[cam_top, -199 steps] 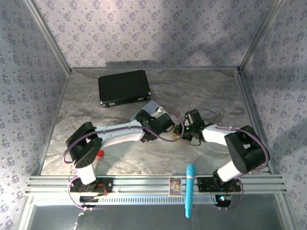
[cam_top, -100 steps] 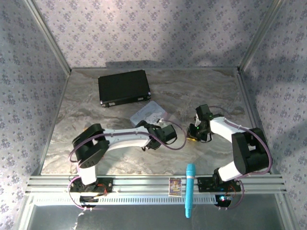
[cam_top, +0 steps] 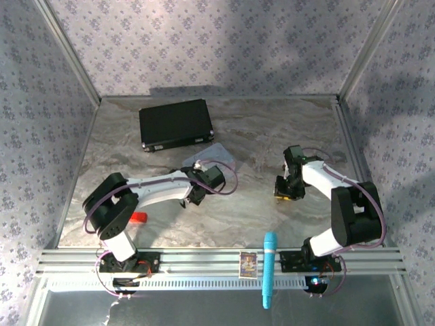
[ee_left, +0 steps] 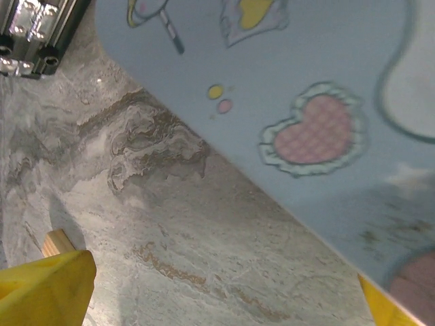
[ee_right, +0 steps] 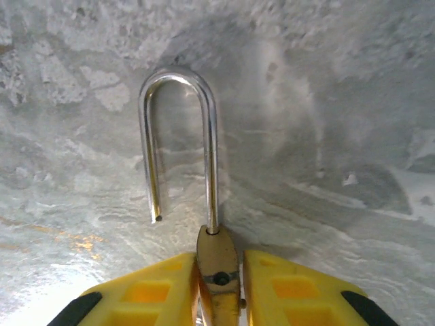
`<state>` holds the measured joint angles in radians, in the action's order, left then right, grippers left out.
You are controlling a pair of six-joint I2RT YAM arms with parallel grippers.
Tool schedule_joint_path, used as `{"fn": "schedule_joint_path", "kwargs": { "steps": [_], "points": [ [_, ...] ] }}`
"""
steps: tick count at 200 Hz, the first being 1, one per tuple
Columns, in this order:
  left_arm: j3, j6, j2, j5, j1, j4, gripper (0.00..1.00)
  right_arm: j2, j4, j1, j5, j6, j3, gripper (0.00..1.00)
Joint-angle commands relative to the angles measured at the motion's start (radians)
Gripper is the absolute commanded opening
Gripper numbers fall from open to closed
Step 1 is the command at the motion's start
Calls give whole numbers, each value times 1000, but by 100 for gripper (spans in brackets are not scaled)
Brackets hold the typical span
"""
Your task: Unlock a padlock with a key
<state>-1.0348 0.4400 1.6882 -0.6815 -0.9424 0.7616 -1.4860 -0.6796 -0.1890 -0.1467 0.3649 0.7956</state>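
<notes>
Brass shows between the yellow fingers of the right hand (ee_right: 219, 272): the small gold-bodied padlock (ee_right: 217, 252) is clamped edge-on, pinched across its narrow body at the 6 o'clock edge of the right wrist view. Its thin silvery shackle (ee_right: 211, 156) rises toward 12 o'clock over the grey marbled surface (ee_right: 326, 136). One leg is seated in the body. The other, on the 9 o'clock side, ends free in the air above the surface, so the lock looks already sprung and the task close to finished. From above, this hand sits at about 3 o'clock on the surface.

The left hand (ee_left: 224, 288) is released, with its yellow fingers spread wide to the two lower corners of its view and nothing between them. The pale blue cartoon-printed tin (ee_left: 306, 102) with a pink heart lies close at 1 o'clock.

The grip is the weak point, in my judgement. The fingers bear on a thin, smooth metal edge, so a sideways nudge could let the body pivot or slide out. The open shackle also points at the surface. Lowering or tilting the hand could press the bend against the marble and drive the free leg back into its hole, which would relock it. The shackle swings loosely on one leg and may catch on anything nearby.
</notes>
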Motion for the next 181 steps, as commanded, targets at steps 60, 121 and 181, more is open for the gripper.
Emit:
{"fn": "schedule_joint_path", "kwargs": {
  "steps": [60,121,181],
  "points": [
    [44,41,-59,39,61,-64,98,-2,-36,6,98,-18,35,27],
    [62,-1,-80,39,115,-114,98,-2,-31,1,119,-17,31,38],
    [105,20,-153,37,148,-121,98,78,-9,-18,156,-12,25,58]
  ]
}}
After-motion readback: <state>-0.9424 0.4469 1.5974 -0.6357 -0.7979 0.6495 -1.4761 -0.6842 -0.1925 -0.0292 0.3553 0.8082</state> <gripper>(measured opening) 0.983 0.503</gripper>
